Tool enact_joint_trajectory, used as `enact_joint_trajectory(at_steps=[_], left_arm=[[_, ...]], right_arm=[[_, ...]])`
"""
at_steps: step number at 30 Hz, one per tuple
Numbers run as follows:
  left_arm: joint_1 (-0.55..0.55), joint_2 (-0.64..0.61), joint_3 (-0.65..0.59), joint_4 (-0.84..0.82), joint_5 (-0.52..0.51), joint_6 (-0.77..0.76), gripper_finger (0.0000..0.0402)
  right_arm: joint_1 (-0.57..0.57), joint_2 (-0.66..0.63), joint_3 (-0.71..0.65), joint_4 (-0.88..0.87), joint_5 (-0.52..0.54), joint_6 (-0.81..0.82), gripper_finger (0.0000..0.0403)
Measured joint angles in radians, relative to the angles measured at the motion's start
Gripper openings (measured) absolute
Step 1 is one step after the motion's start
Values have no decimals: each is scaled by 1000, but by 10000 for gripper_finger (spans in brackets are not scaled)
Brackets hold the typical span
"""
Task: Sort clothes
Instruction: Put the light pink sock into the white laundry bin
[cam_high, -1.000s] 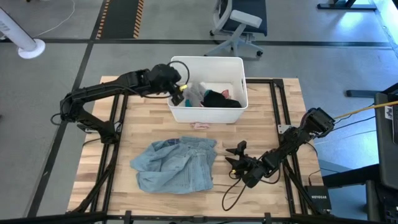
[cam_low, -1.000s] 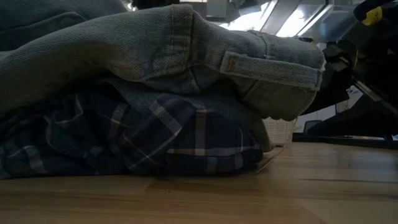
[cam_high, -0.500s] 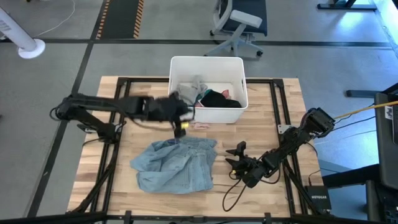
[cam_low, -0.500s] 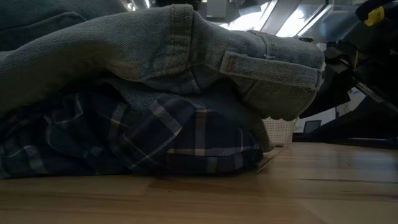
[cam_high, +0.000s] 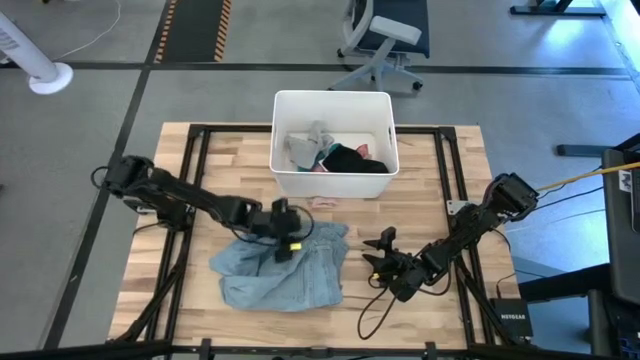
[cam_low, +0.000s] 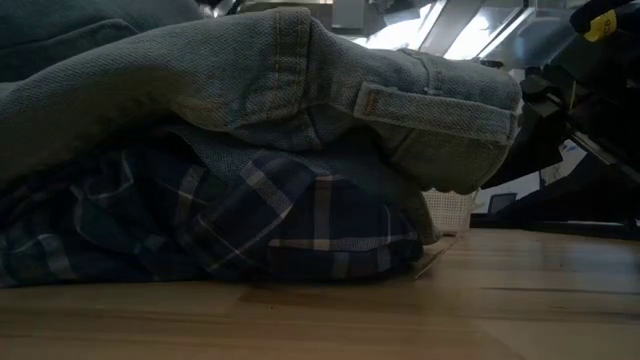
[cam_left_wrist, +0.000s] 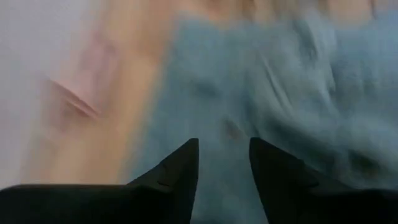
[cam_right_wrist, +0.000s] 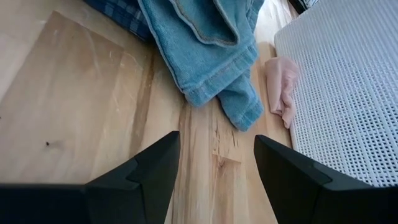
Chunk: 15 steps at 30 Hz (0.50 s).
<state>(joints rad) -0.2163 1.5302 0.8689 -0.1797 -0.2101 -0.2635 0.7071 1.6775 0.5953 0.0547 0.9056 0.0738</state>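
Observation:
A large grey-blue shirt (cam_high: 285, 265) lies crumpled on the wooden table, on top of a blue-and-white plaid shirt (cam_low: 250, 230). My left gripper (cam_high: 287, 243) stands open just over the grey-blue shirt's far edge (cam_left_wrist: 292, 93), pointing slantwise down at it. My right gripper (cam_high: 375, 252) waits open over bare wood to the right of the shirt (cam_right_wrist: 205, 43). A small pink piece (cam_high: 322, 202) lies on the table against the near wall of the white bin (cam_high: 335, 97). Grey, black and pink pieces lie in the bin.
The bin stands at the table's far middle; its mesh wall (cam_right_wrist: 348, 93) shows in the right wrist view beside the pink piece (cam_right_wrist: 281, 87). A black frame (cam_high: 445, 180) runs around the tabletop. Bare wood (cam_high: 420, 200) lies right of the shirts.
My left gripper has left the bin's left side, swung toward the table's near edge and come down fast, tipping further downward. It now stands over the far edge of the grey-blue shirt. The shirts have not moved.

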Motion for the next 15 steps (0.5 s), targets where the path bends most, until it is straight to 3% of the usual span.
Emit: enact_joint_trajectory(at_steps=[4, 15], left_arm=[[-62, 21, -121, 104, 91, -132, 130], [-214, 7, -234, 143, 113, -399, 117]], right_arm=[[0, 0, 0, 1, -1, 0, 225], [0, 0, 0, 1, 7, 0, 225]])
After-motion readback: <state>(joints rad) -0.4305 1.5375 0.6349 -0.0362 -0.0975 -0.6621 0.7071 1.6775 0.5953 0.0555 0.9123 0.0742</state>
